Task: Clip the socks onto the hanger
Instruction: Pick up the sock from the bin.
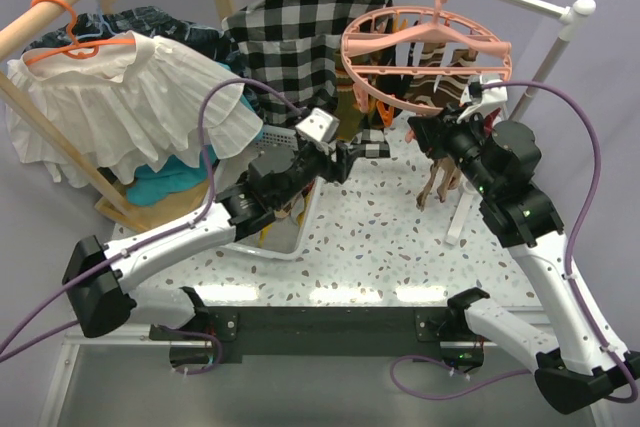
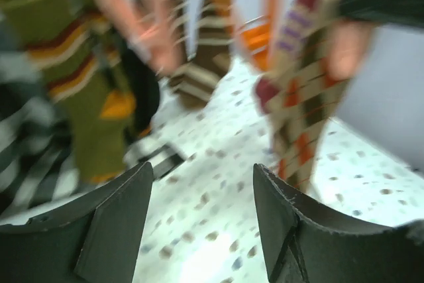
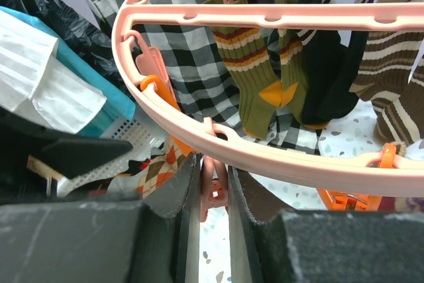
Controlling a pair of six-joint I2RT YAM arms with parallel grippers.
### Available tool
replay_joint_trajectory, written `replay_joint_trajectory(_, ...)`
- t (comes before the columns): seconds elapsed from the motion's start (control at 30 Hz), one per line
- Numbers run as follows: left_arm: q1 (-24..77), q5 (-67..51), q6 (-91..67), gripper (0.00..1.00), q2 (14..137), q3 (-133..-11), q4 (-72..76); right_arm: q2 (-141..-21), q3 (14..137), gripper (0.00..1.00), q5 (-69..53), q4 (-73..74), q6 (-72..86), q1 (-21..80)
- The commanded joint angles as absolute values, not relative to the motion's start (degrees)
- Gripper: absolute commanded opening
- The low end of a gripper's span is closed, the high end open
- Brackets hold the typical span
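The salmon-pink hanger [image 1: 425, 52] hangs from the rail at the back right; its ring [image 3: 278, 157] crosses the right wrist view. Olive striped socks [image 3: 255, 77], a black sock [image 3: 324, 77] and a brown striped sock [image 3: 391, 77] hang clipped to it. My right gripper [image 3: 213, 177] is shut on a pink clip peg [image 3: 213, 197] under the ring's near rim. My left gripper [image 2: 202, 183] is open and empty, just left of the ring [image 1: 372, 147], facing the hanging socks. An argyle sock [image 2: 298, 97] hangs at the right of that blurred view.
The black-and-white checked shirt [image 1: 290, 37] hangs behind the ring. A white mesh basket [image 1: 285, 232] with more socks stands under my left arm. White clothes on an orange coat hanger [image 1: 70, 32] hang at the left. An argyle fabric [image 3: 159, 170] shows low beside my right fingers.
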State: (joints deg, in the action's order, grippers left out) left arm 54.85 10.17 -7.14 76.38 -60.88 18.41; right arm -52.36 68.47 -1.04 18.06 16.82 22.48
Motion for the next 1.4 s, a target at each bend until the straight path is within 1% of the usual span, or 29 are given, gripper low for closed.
replay_joint_trajectory(0.0, 48.7, 18.5, -14.0, 0.67, 72.9, -57.3, 6.1, -51.6, 68.2, 0.09, -1.1, 15.3, 15.7, 22.7)
replay_joint_trajectory(0.07, 45.0, 18.7, -14.7, 0.65, 73.6, -57.4, 0.7, -51.6, 67.9, 0.09, -1.1, 15.3, 15.8, 22.8)
replay_joint_trajectory(0.13, 40.3, 17.4, -16.8, 0.65, 76.4, -59.0, -5.2, -51.7, 67.9, 0.09, -1.1, 15.4, 15.7, 22.8)
replay_joint_trajectory(0.2, 36.5, 15.4, -17.7, 0.64, 80.5, -60.4, -7.7, -51.7, 67.9, 0.09, -1.1, 15.5, 15.7, 22.8)
replay_joint_trajectory(0.33, 34.0, 16.3, -18.9, 0.64, 88.8, -64.8, -14.5, -51.7, 68.1, 0.09, -1.0, 15.9, 15.5, 22.7)
replay_joint_trajectory(0.47, 32.8, 16.8, -20.2, 0.64, 94.6, -66.3, -15.6, -51.5, 68.2, 0.09, -0.8, 16.0, 15.2, 22.7)
replay_joint_trajectory(0.53, 32.7, 16.8, -20.7, 0.62, 97.3, -67.5, -17.3, -51.6, 68.2, 0.09, -0.9, 16.2, 15.1, 22.7)
replay_joint_trajectory(0.57, 32.7, 16.7, -21.5, 0.56, 98.0, -67.8, -18.0, -51.5, 68.2, 0.09, -0.8, 16.1, 15.0, 22.8)
replay_joint_trajectory(0.63, 32.7, 16.9, -22.3, 0.48, 98.4, -67.3, -19.9, -51.4, 68.1, 0.09, -0.7, 16.2, 15.0, 22.7)
replay_joint_trajectory(0.67, 32.7, 17.0, -22.9, 0.40, 98.0, -66.5, -20.1, -51.3, 68.0, 0.09, -0.6, 16.2, 15.0, 22.8)
replay_joint_trajectory(0.73, 32.8, 17.1, -23.6, 0.31, 95.5, -63.5, -19.9, -51.3, 67.9, 0.09, -0.4, 16.0, 14.9, 22.8)
replay_joint_trajectory(0.77, 32.8, 17.1, -24.3, 0.18, 94.7, -62.7, -20.1, -51.4, 67.8, 0.09, -0.4, 15.9, 14.9, 22.7)
replay_joint_trajectory(0.87, 32.8, 17.9, -25.2, 0.00, 90.4, -60.4, -22.7, -51.4, 67.7, 0.09, -0.6, 15.7, 14.9, 22.7)
replay_joint_trajectory(1.03, 32.8, 19.4, -27.9, 0.00, 80.3, -55.4, -27.5, -51.5, 67.6, 0.09, -0.8, 15.8, 15.0, 22.7)
replay_joint_trajectory(1.1, 32.8, 18.6, -30.7, 0.03, 77.3, -52.1, -29.3, -51.5, 67.5, 0.09, -0.8, 15.7, 15.1, 22.8)
replay_joint_trajectory(1.13, 32.8, 17.3, -31.6, 0.08, 76.5, -51.0, -29.6, -51.5, 67.2, 0.09, -0.9, 15.6, 15.1, 22.8)
replay_joint_trajectory(1.2, 32.8, 16.1, -34.4, 0.13, 74.7, -47.9, -30.7, -51.6, 67.1, 0.09, -0.9, 15.6, 15.2, 22.8)
replay_joint_trajectory(1.23, 32.9, 15.1, -35.3, 0.17, 74.4, -47.1, -31.2, -51.6, 67.1, 0.09, -0.9, 15.6, 15.2, 22.8)
replay_joint_trajectory(1.3, 32.8, 14.7, -37.0, 0.21, 73.4, -46.2, -32.9, -51.6, 67.1, 0.09, -1.0, 15.6, 15.3, 22.8)
replay_joint_trajectory(1.33, 32.7, 14.2, -37.3, 0.26, 73.2, -46.3, -33.6, -51.7, 67.2, 0.09, -1.0, 15.7, 15.3, 22.7)
replay_joint_trajectory(1.37, 32.8, 13.8, -37.4, 0.27, 73.0, -46.5, -34.4, -51.7, 67.2, 0.09, -1.1, 15.9, 15.2, 22.7)
